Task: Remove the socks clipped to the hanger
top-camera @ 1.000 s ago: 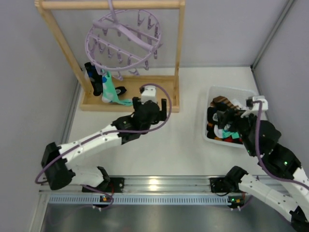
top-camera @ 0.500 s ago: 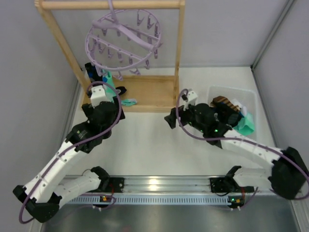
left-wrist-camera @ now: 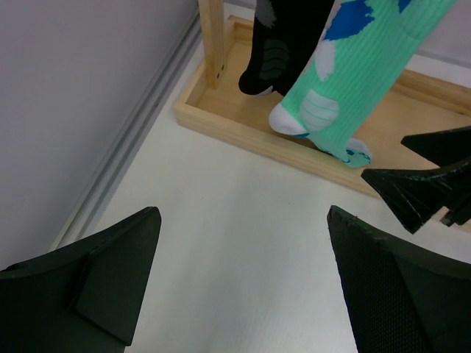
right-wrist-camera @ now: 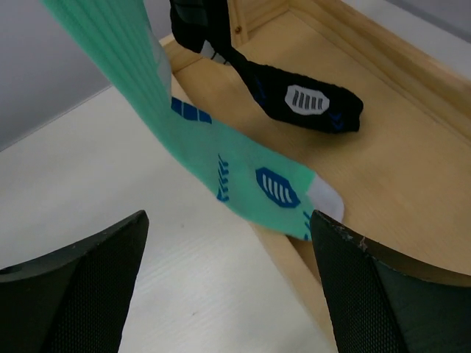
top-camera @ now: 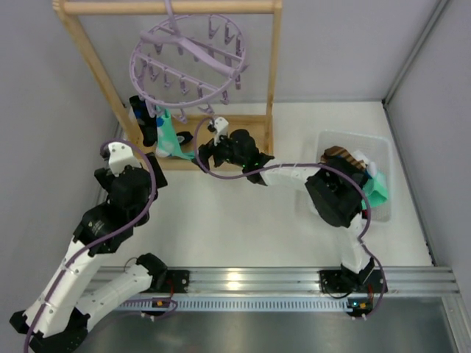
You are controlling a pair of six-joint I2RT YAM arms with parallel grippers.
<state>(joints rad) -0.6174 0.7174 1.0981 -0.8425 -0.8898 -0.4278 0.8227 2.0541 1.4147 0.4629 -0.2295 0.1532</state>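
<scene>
The lilac hanger (top-camera: 184, 62) hangs from the wooden rack's top bar. A teal sock (top-camera: 168, 137) and a black sock (top-camera: 144, 121) hang from its left side, their toes down on the rack's base. My right gripper (top-camera: 206, 153) is open and empty, just right of the teal sock's toe. In the right wrist view (right-wrist-camera: 228, 272) the teal sock (right-wrist-camera: 221, 162) and black sock (right-wrist-camera: 294, 95) lie just ahead. My left gripper (top-camera: 132, 170) is open and empty, high over the table. In the left wrist view (left-wrist-camera: 243, 279) both socks hang ahead (left-wrist-camera: 360, 66).
The wooden rack base (top-camera: 235, 140) and its uprights (top-camera: 99, 81) stand at the back. A clear bin (top-camera: 379, 213) at the right holds several socks, among them a teal one (top-camera: 375, 187). A grey wall (top-camera: 44, 147) runs along the left.
My right arm has swung left from the clear bin to the rack base beside the teal sock. My left arm has drawn back to the left, away from the rack.
</scene>
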